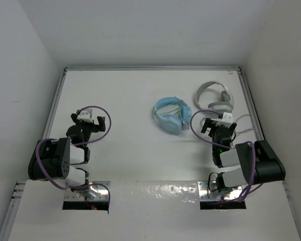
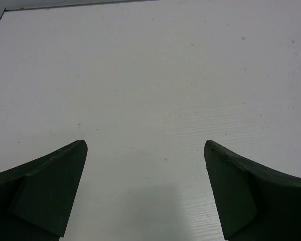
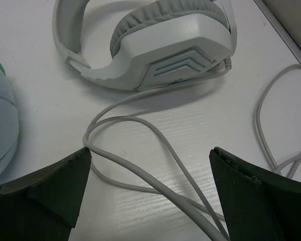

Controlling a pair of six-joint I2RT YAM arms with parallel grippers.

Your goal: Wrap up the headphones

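Note:
The white and light-grey headphones (image 1: pixel 215 98) lie at the far right of the table. In the right wrist view they (image 3: pixel 160 45) fill the top, with a grey ear pad and white headband. Their thin grey cable (image 3: pixel 155 160) loops across the table between my right fingers. My right gripper (image 3: pixel 148 165) is open, low over the cable loops, just near of the headphones; it also shows in the top view (image 1: pixel 218 125). My left gripper (image 1: pixel 88 120) is open and empty over bare table at the left; its fingers (image 2: pixel 55 186) frame only the white surface.
Light blue headphones (image 1: pixel 170 115) lie at the table's middle, left of the white ones; their edge (image 3: pixel 0 130) shows at the left of the right wrist view. More cable (image 3: pixel 276 125) curls at the right, near the table's raised right rim (image 1: pixel 251 105).

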